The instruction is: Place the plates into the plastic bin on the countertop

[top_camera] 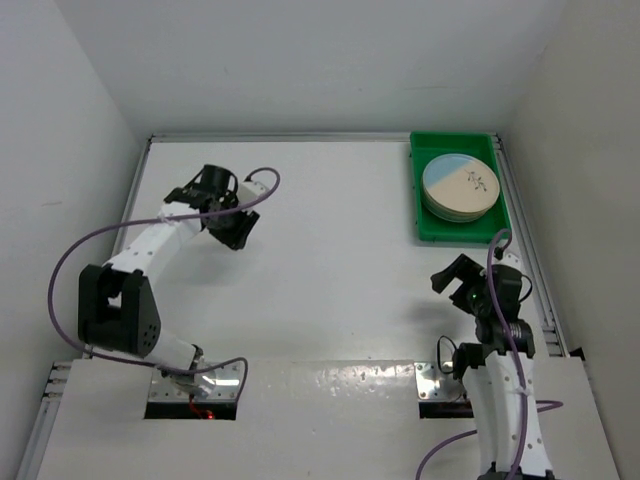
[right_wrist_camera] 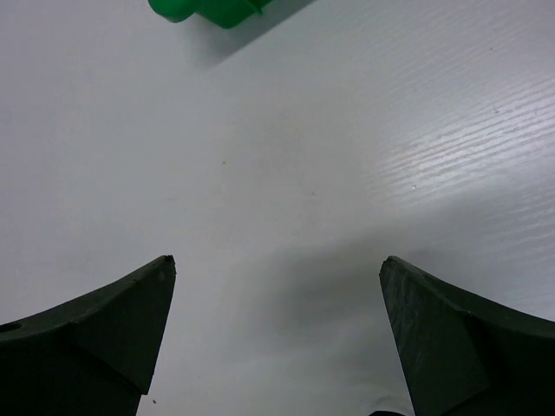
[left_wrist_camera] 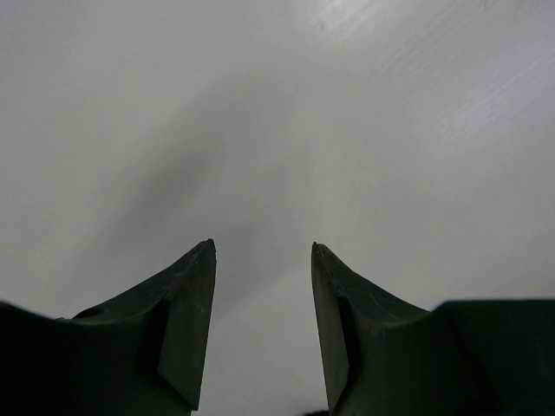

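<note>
A stack of round cream plates (top_camera: 460, 187), the top one with a blue segment and a dark sprig, lies inside the bright green plastic bin (top_camera: 428, 229) at the far right of the white countertop (top_camera: 330, 260). My left gripper (top_camera: 240, 232) is open and empty over bare countertop at the far left, far from the bin; its wrist view (left_wrist_camera: 263, 247) shows only white surface. My right gripper (top_camera: 452, 278) is open and empty just in front of the bin. A corner of the bin (right_wrist_camera: 208, 10) shows at the top of the right wrist view, beyond the gripper (right_wrist_camera: 277, 262).
White walls enclose the countertop on the left, back and right. A metal edge rail (top_camera: 535, 270) runs along the right side beside the bin. A purple cable (top_camera: 75, 250) loops off the left arm. Mounting plates (top_camera: 200, 385) sit at the near edge.
</note>
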### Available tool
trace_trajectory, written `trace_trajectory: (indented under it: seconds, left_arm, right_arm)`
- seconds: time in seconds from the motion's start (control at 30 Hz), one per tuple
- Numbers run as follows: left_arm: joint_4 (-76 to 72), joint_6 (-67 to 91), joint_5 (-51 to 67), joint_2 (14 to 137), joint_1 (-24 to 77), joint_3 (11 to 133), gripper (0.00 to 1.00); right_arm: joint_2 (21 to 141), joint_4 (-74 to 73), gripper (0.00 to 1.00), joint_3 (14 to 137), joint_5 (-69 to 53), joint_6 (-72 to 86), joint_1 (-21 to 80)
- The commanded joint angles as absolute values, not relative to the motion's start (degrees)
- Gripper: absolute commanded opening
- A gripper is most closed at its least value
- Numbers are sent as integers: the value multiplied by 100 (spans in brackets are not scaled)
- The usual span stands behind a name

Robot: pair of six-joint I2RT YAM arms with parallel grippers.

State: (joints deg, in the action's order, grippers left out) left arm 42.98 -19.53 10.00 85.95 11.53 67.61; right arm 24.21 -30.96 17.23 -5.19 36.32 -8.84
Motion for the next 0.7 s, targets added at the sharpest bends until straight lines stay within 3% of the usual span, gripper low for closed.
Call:
trace_trajectory:
  seconds: [0.0, 0.17, 0.67]
  left_arm:
    - [4096, -2145, 958, 7869, 932, 5952, 51]
    - [3570, -1785, 1020, 7454, 879, 4976, 51]
    - [3331, -1723, 861, 7453, 633, 4869, 51]
  right_arm:
    - [2224, -2857, 100, 1600, -738, 3779, -861]
    - [2337, -2812, 100, 1635, -712, 3709, -853]
    - [2329, -2681, 100, 1574, -826, 3603, -853]
